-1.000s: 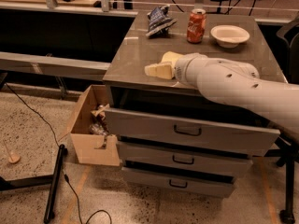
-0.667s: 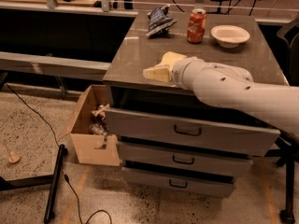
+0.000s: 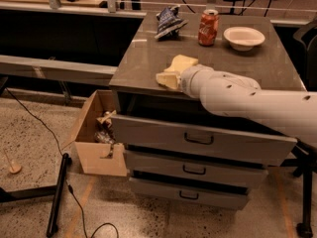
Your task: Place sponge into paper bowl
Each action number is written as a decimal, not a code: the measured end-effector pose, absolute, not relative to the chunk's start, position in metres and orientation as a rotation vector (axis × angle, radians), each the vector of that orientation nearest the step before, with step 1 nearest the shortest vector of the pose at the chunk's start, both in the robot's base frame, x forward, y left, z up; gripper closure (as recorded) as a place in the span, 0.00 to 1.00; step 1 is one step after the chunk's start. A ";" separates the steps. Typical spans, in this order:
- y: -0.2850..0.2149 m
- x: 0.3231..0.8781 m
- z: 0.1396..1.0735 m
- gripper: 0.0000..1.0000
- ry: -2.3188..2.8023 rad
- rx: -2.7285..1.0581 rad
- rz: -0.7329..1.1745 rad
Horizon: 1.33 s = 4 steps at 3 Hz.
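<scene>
The white paper bowl stands empty at the back right of the grey cabinet top. My gripper, the white end of the arm, is low over the front left part of the top, well to the left of and in front of the bowl. A pale yellow sponge lies on the top at the gripper.
A red soda can stands just left of the bowl, and a blue chip bag lies at the back left. The cabinet has three drawers. An open cardboard box sits on the floor at its left.
The gripper has shifted only slightly near the front left of the top. The bowl, can and bag have not moved.
</scene>
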<state>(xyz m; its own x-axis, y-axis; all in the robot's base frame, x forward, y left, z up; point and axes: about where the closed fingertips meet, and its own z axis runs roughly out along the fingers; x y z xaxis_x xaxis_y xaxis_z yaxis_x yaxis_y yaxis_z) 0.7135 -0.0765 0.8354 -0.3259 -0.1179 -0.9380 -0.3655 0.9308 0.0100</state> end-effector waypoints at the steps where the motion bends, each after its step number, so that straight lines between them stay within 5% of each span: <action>1: -0.081 0.716 0.830 0.48 1.910 -0.335 0.241; 3: -0.081 0.717 0.833 0.94 1.911 -0.334 0.240; 4: -0.082 0.717 0.833 1.00 1.911 -0.334 0.240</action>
